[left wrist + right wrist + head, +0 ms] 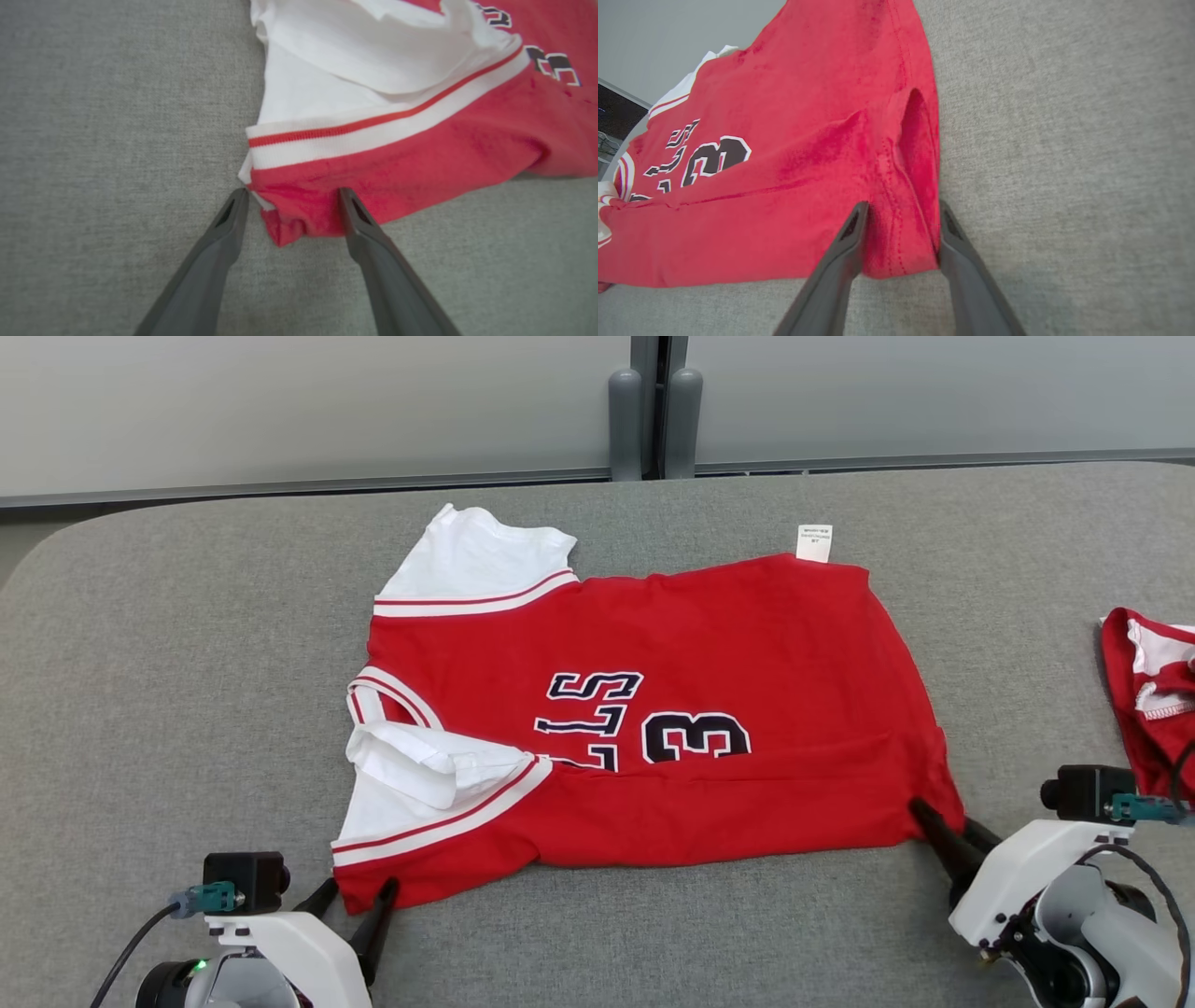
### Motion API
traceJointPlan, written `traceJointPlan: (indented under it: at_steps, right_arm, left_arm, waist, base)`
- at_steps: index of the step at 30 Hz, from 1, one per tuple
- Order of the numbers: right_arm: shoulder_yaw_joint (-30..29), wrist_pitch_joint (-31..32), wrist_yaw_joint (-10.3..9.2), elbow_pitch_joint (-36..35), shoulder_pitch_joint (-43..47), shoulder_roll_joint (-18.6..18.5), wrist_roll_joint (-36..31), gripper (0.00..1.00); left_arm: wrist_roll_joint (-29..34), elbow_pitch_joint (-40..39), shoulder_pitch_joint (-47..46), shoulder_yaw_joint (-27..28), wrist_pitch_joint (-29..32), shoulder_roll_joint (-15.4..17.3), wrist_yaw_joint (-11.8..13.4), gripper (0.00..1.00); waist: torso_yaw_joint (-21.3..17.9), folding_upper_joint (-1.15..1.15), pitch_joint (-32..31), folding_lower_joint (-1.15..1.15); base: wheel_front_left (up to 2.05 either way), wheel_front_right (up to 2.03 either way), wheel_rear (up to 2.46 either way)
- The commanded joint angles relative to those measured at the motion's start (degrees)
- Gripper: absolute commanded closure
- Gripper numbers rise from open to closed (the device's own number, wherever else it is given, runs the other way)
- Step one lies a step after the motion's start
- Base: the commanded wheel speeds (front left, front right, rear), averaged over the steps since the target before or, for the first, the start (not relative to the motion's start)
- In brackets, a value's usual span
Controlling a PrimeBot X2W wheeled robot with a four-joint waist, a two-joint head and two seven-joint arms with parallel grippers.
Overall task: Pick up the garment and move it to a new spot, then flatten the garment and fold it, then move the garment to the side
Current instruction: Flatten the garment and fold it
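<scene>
Lying flat across the middle of the frame in the head view, item one: a red jersey [653, 756] with white sleeves and dark numerals, spread on the grey padded table [187, 663].

- Handling, as judged: it is looking light, soft and limp, so it is likely sagging and creasing wherever unsupported. Nothing about it is fragile, and the knit is probably gripping well rather than slipping.
- Where to take hold: the two near corners are offering the best purchase, pinched through both layers. The white sleeve [420, 765] at centre left is lying doubled over and is likely needing smoothing.
- Left gripper [361, 887], lower left: its fingers are standing wide, straddling the shoulder-side corner in the left wrist view [292, 193], not pinching it.
- Right gripper [938, 817], lower right: its fingers are sitting narrower, touching the hem corner on both sides in the right wrist view [901, 207]. They are not clamping it yet.
- Care label [814, 543]: poking out at the upper edge.
- Second red-and-white garment [1148, 681]: lying bunched at the right edge, well apart.
- Containers: none to list, as both garments are resting directly on the table.
</scene>
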Motion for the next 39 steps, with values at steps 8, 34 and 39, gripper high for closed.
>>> traceJointPlan:
  at_steps: [8, 34, 39]
  right_arm:
    - [1.0, -0.1, 0.02, -0.6, -0.4, -0.5, 1.8, 1.00]
    - [-3.5, 9.3, 0.01, -14.2, 17.6, -13.3, 5.9, 1.00]
    - [-6.2, 10.6, 0.01, -15.5, 19.9, -12.8, 4.7, 0.00]
  left_arm:
    - [0.1, 0.3, -1.1, 0.0, 0.2, 0.8, -1.3, 1.00]
    - [-2.9, -23.1, 11.7, -3.3, 10.3, 16.1, 6.9, 1.00]
    - [-3.7, -23.8, 12.3, -3.6, 11.1, 16.5, 7.2, 0.00]
  waist:
    - [0.3, 0.00, -1.0, 0.00]
    - [0.0, 0.00, -6.7, 0.00]
    - [-0.2, 0.00, -6.8, 0.00]
  base:
    - [0.00, 0.00, 0.00]
    - [0.00, 0.00, 0.00]
    - [0.00, 0.00, 0.00]
